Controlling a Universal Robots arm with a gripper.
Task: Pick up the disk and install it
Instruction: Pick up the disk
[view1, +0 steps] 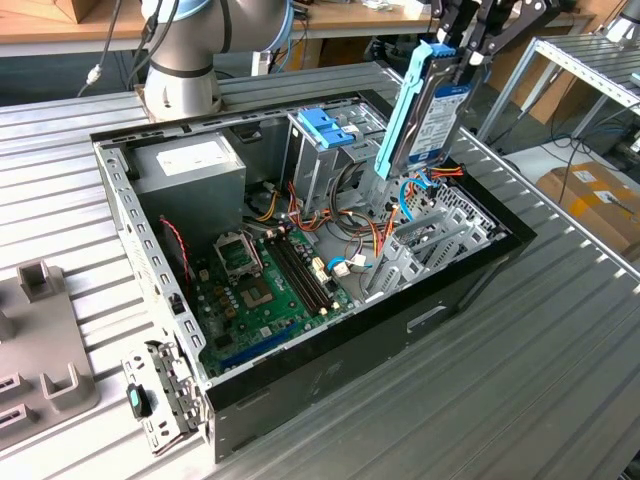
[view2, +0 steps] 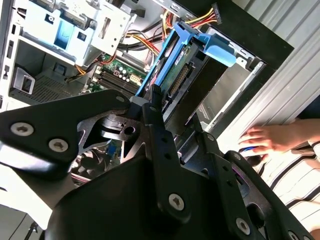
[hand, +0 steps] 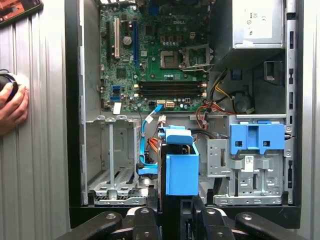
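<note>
In the exterior view, the flat metal disk with light blue rails (view1: 432, 110) is held upright, clamped by the closed black gripper (view1: 455, 50), over the black computer case (view1: 330, 355) housing a green motherboard (view1: 262, 290). In the first wrist view, the disk (hand: 181, 172) is seen beside a metal drive bay (hand: 111, 160).

Gripper (view1: 462, 48) is held high, pointing down, clamped on the disk (view1: 432, 115). Arm base (view1: 185, 60) is seen at the table's (view1: 560, 340) far edge.
</note>
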